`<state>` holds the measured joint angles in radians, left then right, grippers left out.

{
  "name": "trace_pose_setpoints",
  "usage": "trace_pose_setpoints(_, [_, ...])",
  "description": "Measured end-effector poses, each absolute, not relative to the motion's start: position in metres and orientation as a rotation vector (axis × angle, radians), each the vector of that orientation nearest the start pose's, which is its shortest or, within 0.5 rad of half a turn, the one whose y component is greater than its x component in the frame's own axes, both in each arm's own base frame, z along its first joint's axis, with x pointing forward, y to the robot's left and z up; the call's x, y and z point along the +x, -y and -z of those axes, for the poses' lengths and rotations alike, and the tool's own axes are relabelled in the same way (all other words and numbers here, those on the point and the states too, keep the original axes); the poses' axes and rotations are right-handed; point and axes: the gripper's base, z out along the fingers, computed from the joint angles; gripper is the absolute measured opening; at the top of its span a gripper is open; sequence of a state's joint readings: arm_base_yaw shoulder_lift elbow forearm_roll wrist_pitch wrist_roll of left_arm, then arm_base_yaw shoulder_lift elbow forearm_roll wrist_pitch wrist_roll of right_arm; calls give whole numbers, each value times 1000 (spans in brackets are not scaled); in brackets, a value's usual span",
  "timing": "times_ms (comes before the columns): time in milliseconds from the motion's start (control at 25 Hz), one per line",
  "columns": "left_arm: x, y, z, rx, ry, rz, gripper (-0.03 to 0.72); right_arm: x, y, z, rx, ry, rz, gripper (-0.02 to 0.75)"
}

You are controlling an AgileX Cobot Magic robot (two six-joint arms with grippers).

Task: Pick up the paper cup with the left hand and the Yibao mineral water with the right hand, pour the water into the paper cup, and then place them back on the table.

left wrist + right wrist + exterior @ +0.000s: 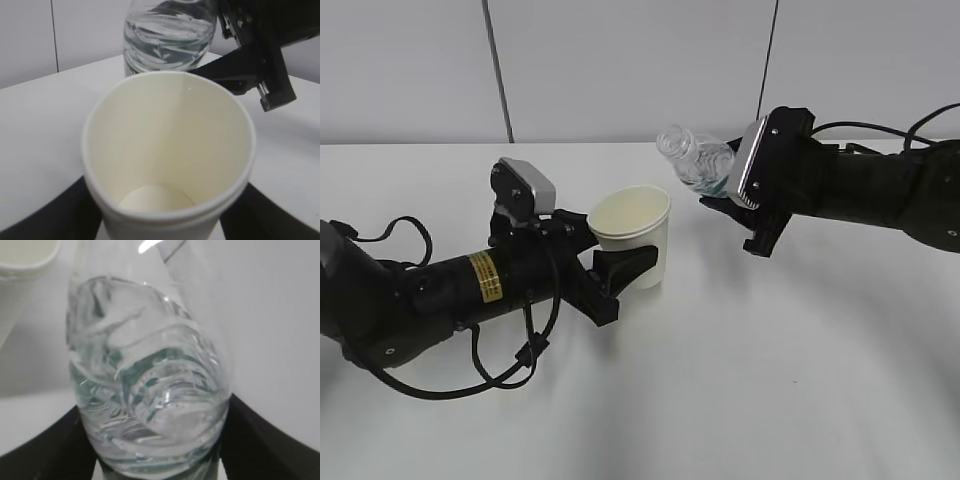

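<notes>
My left gripper (pixel 623 266) is shut on the cream-white paper cup (pixel 632 232), one black finger (pixel 47 215) on each side of its wall. The cup (pixel 170 145) leans slightly and its pale bottom looks dry. I cannot tell whether its base touches the table (pixel 770 380). My right gripper (pixel 722 196) is shut on the Yibao mineral water (pixel 698 160). That bottle is tilted left, with its open mouth just above and right of the cup's rim. Water lies in the ribbed body (pixel 150 385), gripped low between my right gripper (pixel 155 460). No stream shows.
The white tabletop runs back to a pale panelled wall (pixel 620 60). Both black arms reach in from the sides, with cables (pixel 510 365) looping beside the left arm. The right gripper's housing (pixel 260 55) hangs to the right of the cup.
</notes>
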<state>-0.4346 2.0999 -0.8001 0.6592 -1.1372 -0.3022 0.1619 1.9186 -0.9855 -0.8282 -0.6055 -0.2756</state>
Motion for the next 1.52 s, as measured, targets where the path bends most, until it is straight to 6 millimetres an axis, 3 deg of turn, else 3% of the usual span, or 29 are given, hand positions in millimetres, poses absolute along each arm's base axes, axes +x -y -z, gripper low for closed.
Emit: trace_pose_setpoints(1520, [308, 200, -107, 856, -1605, 797, 424, 390, -112, -180, -1545, -1284, 388, 489])
